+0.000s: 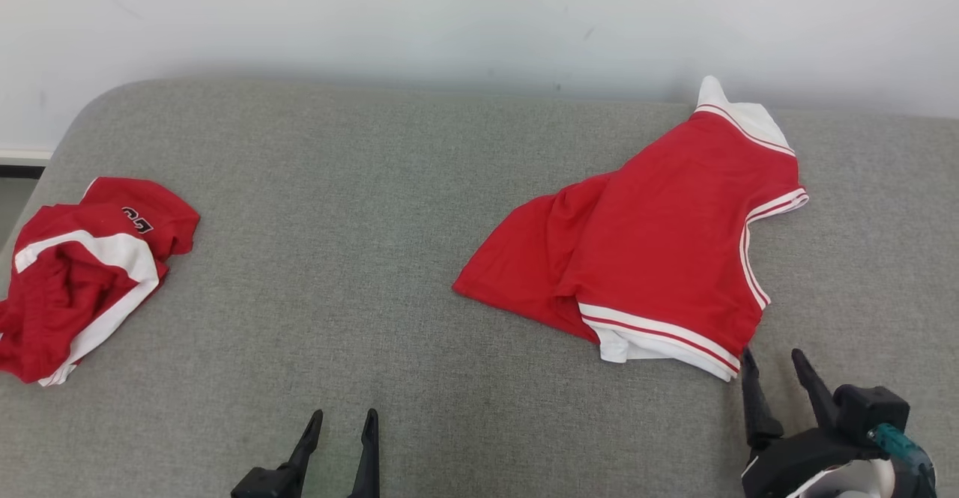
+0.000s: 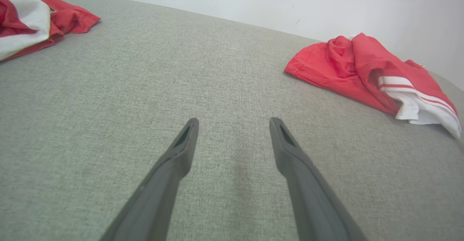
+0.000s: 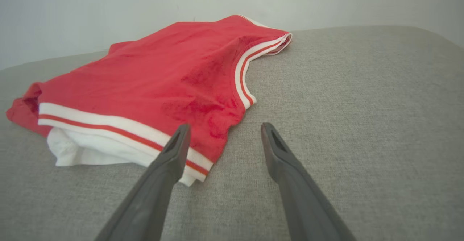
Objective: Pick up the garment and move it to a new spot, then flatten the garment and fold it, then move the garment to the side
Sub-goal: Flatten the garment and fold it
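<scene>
The garment [image 1: 659,236] is a red sleeveless jersey with white and red striped trim. It lies loosely folded and wrinkled on the right half of the grey cushion [image 1: 419,183]. My right gripper [image 1: 773,359] stands open just in front of the jersey's near right corner, nothing between its fingers. In the right wrist view the garment [image 3: 163,74] spreads ahead and to the left of my right gripper [image 3: 224,127], whose left finger overlaps the hem corner. My left gripper [image 1: 345,415] is open over bare cushion near the front edge, well left of the jersey. In the left wrist view my left gripper [image 2: 233,121] is empty, with the garment [image 2: 348,63] far to its right.
A second red and white piece of clothing [image 1: 82,273] lies crumpled at the cushion's left edge, also in the left wrist view's top left corner [image 2: 25,20]. A pale wall [image 1: 479,19] runs close behind the cushion. Bare cushion stretches between the two pieces.
</scene>
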Robot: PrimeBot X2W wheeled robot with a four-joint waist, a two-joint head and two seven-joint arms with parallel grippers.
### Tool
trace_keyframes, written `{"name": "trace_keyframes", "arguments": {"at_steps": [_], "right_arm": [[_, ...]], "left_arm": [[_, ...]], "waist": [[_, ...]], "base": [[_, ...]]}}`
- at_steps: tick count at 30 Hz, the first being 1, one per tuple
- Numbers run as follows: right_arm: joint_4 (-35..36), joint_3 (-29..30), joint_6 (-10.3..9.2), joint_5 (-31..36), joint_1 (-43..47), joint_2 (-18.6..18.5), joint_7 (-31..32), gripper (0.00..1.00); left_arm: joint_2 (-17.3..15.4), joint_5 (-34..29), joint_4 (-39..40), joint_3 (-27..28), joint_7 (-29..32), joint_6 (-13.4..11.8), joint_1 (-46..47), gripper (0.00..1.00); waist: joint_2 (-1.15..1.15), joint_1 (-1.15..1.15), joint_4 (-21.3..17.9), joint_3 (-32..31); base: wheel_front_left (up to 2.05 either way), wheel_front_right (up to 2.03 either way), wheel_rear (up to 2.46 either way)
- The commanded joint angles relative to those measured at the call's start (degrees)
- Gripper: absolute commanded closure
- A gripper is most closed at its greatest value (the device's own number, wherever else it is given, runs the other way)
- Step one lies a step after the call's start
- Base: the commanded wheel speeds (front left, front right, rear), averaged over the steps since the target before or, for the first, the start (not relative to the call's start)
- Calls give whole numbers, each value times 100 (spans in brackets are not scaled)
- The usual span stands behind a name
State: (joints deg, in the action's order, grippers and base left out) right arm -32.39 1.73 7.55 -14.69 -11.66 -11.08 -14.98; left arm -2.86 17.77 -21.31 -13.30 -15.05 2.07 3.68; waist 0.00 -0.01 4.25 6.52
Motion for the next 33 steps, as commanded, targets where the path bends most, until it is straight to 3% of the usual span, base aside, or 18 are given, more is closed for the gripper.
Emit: {"name": "trace_keyframes", "arguments": {"at_steps": [1,9,17,20,21,22,23,33], "right_arm": [[-9,-97,-13,-53,70,6,-27,0],[-111,-491,-13,-173,306,63,-28,0],[-212,-507,-13,-106,155,63,-27,2],[-251,-496,-13,-56,96,61,-28,54],[-257,-487,-13,-46,83,62,-28,58],[-258,-480,-13,-39,62,59,-27,71],[-253,-477,-13,-37,45,54,-28,97],[-17,-324,-13,9,15,-20,-28,100]], "left_arm": [[-5,-28,-6,-1,-19,31,-52,0],[-5,-59,-23,-25,-19,57,-117,0],[-5,-40,-22,-22,-19,30,-81,0],[-5,-26,-6,-33,-19,22,-35,0],[-5,-21,1,-38,-19,18,-24,0],[-5,-20,9,-41,-19,14,-12,0],[-5,-17,19,-42,-19,9,0,0],[-5,24,-41,-29,-19,5,-20,0]], "waist": [[0,1,-16,-26],[0,1,65,-20],[0,1,87,55],[0,1,102,95],[0,1,107,108],[0,1,108,121],[0,1,107,132],[0,1,-8,98]], "base": [[0,0,0],[0,0,0],[0,0,0],[0,0,0],[0,0,0],[0,0,0],[0,0,0],[0,0,0]]}}
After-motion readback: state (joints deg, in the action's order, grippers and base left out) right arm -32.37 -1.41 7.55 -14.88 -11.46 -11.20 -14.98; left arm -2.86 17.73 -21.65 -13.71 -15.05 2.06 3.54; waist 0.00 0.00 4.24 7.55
